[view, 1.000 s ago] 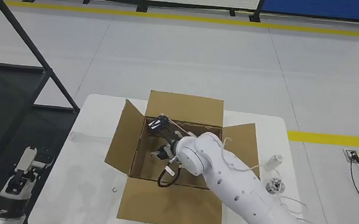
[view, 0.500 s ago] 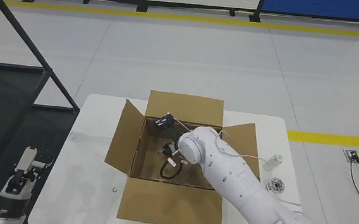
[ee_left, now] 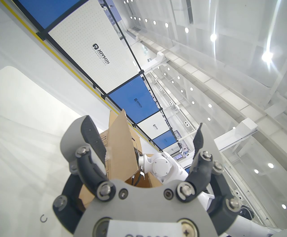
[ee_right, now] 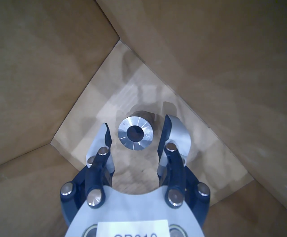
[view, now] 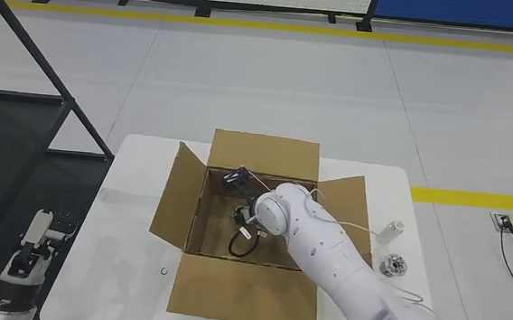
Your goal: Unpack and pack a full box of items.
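steel hollow cylinder (ee_right: 135, 134) upright on cardboard box (ee_right: 56, 56) floor, near corner. right hand (ee_right: 136, 122) open, astride it, no contact. risk: off-centre closure tips it; smooth metal may slip. left hand (ee_left: 143, 124) open, empty, away from box.

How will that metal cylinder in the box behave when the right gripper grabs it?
The metal cylinder looks like machined steel: probably rigid and heavy for its size. Its smooth round side may slip in the open right gripper. Standing on end on the floor of the box, it could tip if nudged off-centre, then roll.
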Controlling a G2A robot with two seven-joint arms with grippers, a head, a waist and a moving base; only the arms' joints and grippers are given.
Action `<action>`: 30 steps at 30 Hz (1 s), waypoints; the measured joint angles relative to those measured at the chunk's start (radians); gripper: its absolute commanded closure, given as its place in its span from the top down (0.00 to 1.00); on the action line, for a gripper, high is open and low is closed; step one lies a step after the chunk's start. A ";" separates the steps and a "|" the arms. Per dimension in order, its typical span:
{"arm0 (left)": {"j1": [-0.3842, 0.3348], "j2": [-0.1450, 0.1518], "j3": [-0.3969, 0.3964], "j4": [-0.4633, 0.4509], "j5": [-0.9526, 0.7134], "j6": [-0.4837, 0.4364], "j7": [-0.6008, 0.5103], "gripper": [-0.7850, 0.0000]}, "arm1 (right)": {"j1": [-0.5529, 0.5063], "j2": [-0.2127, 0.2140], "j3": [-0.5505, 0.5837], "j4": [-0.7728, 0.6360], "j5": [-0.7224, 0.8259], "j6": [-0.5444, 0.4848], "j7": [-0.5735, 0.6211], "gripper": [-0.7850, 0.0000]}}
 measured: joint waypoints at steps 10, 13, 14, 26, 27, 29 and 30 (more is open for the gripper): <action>0.000 0.000 0.000 0.000 0.000 0.000 0.000 1.00 | 0.012 -0.030 0.006 0.066 -0.006 -0.025 -0.015 0.00; 0.000 0.000 0.000 0.000 0.000 0.000 0.000 1.00 | 0.020 -0.033 0.012 0.077 -0.012 -0.032 -0.022 0.00; 0.000 0.000 0.000 0.000 0.000 0.000 0.000 1.00 | 0.023 -0.032 0.017 0.079 -0.013 -0.040 -0.027 0.00; 0.000 0.000 0.000 0.000 0.000 0.000 0.000 1.00 | 0.000 0.043 0.096 -0.051 -0.072 -0.121 -0.070 0.00; 0.000 0.000 0.000 0.000 0.000 0.000 0.000 1.00 | -0.011 0.055 0.108 -0.080 -0.081 -0.123 -0.069 0.00; 0.000 0.000 0.000 0.000 0.000 0.000 0.000 1.00 | -0.043 0.088 0.141 -0.160 -0.108 -0.122 -0.065 0.00; 0.000 0.000 0.000 0.000 0.000 0.000 0.000 1.00 | -0.061 0.105 0.158 -0.203 -0.124 -0.118 -0.059 0.00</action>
